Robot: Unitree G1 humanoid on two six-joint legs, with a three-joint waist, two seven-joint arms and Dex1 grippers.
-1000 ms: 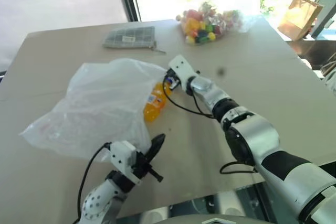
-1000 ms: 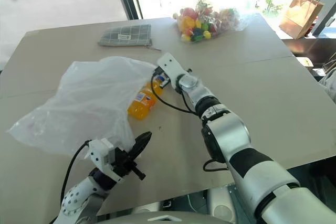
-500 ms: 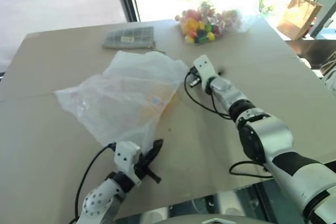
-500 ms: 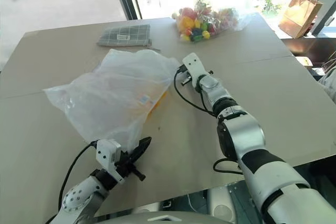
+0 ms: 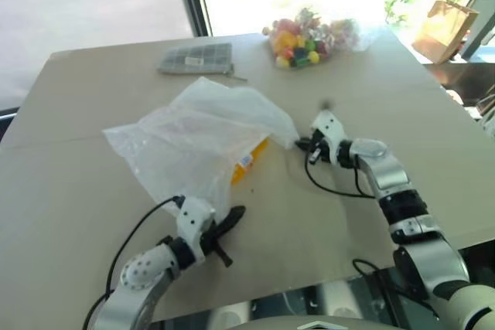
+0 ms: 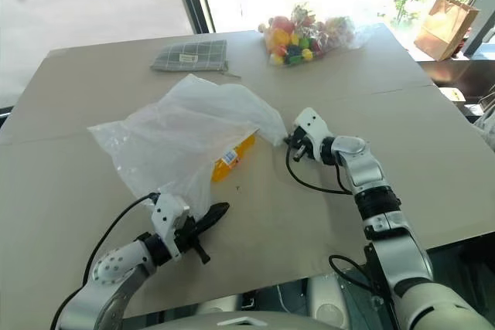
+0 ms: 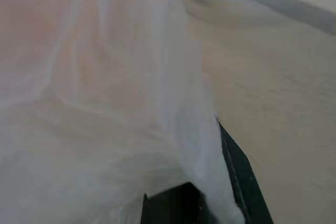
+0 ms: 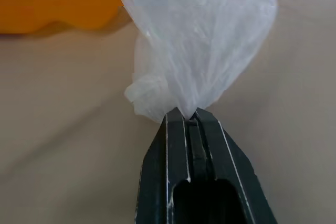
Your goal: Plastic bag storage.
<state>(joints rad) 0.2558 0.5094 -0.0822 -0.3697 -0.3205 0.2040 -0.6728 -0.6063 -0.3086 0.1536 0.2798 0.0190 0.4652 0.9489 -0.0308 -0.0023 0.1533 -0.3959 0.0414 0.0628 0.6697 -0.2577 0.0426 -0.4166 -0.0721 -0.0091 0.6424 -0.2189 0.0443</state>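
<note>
The plastic bag (image 6: pixel 186 133) lies stretched on the surface between both tools, its long axis running from its free left corner to the right tool (image 6: pixel 290 143), clamped on its far corner; the left tool is clamped on its near corner.

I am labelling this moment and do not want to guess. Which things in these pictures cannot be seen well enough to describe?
- Orange bottle: mostly covered by the plastic bag in the eye views; its cap end is hidden.
- Left gripper: in the left wrist view the bag drapes over its fingers, so the contact cannot be read.
- Print on the grey checked pouch: too small.
- Paper bag: cut by the edge.
</note>
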